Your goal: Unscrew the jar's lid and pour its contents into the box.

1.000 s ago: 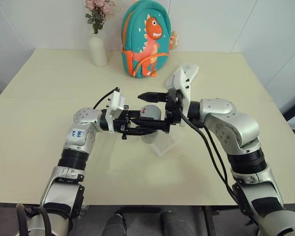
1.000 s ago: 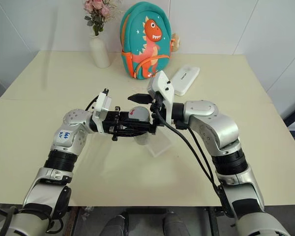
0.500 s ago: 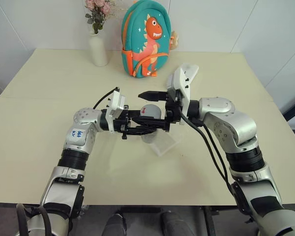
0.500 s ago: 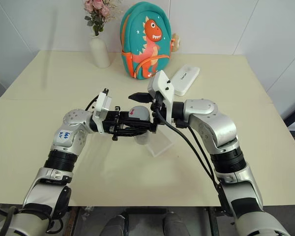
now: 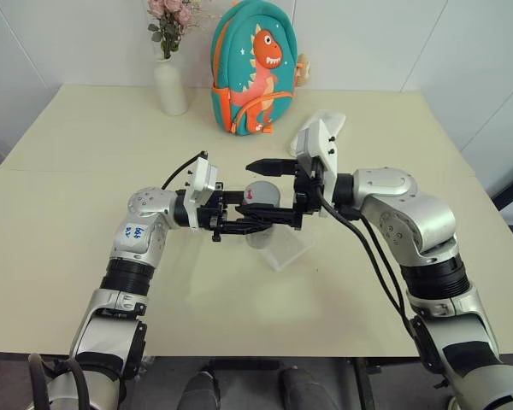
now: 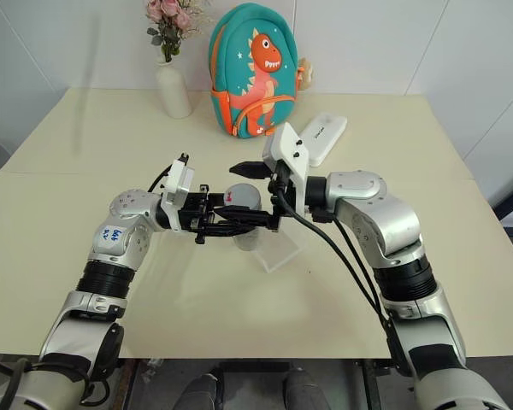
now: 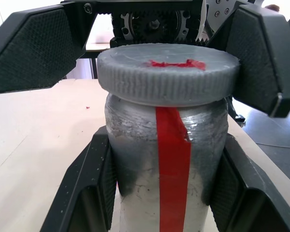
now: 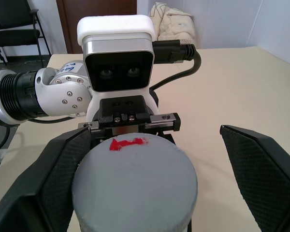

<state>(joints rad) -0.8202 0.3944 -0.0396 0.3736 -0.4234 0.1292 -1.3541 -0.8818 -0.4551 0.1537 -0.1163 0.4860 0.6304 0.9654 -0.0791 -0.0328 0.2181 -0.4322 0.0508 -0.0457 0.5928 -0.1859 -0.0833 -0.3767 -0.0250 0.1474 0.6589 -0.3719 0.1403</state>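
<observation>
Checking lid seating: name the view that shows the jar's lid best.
The left wrist view: the lid shows side-on, ribbed rim on the jar, between the right gripper's open fingers. The right wrist view shows its flat top; the eye views show it small.

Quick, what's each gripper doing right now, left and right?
Left gripper: closed on the jar, holding it by its body.
Right gripper: open, fingers either side of the lid, not clamped on it.

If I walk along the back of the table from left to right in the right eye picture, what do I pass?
Vase → backpack → white case.
</observation>
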